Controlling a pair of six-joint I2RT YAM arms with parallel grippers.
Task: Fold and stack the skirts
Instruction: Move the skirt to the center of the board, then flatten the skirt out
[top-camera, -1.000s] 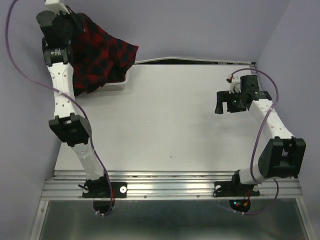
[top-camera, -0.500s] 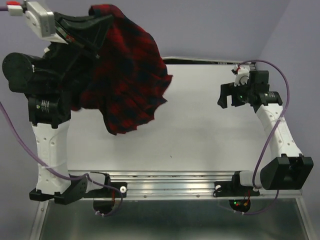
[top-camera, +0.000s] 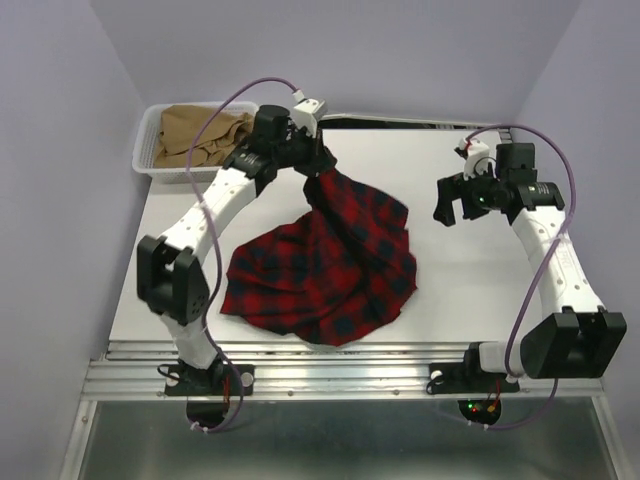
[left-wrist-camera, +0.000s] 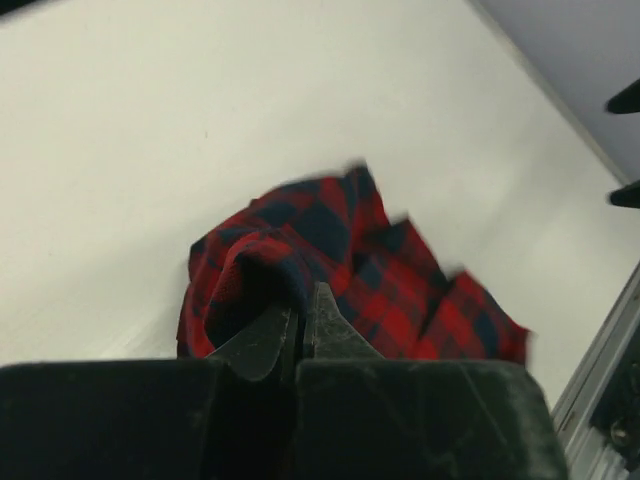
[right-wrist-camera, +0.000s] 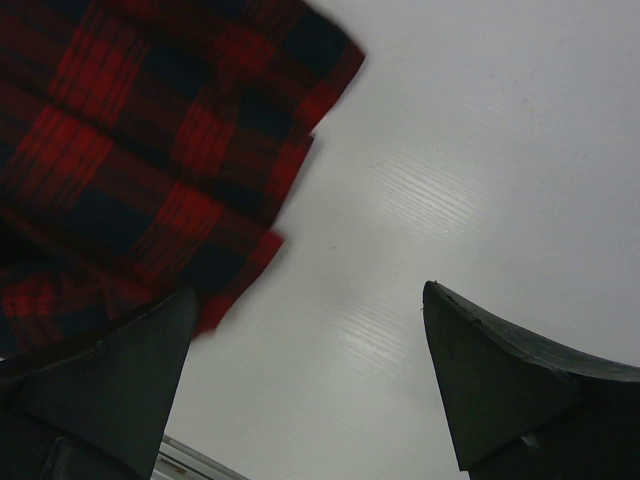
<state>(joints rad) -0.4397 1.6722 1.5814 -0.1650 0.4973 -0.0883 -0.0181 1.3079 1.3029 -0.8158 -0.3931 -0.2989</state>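
Scanning the overhead view from its left side, I saw the white mesh basket (top-camera: 148, 152) in the far left corner of the table (top-camera: 480, 300), with the tan-brown skirt (top-camera: 200, 135) crumpled inside it. The left arm (top-camera: 215, 205) reached up from its base and passed just beside the basket, and a purple cable (top-camera: 235, 100) looped above it. The left gripper (top-camera: 314, 168) sat over the far middle of the table, pointing more sideways than down, and it was clamped on a bunched peak of the plaid skirt (top-camera: 330, 265). The left wrist feed showed me the same: the two fingertips (left-wrist-camera: 255, 350) were pressed together with a fold of the red-and-navy cloth pinched between them. From that pinch the plaid skirt hung down and fanned out wide over the middle of the table. Its rumpled lower edge lay close to the metal rail (top-camera: 400, 352) at the near side. Farther right, the right gripper (top-camera: 450, 208) hovered above the table, apart from the cloth's right edge. Its wrist feed showed the jaws spread wide with nothing between them, bare table below and a corner of the plaid skirt in the upper left of that view. The right arm (top-camera: 550, 260) bent along the table's right side.
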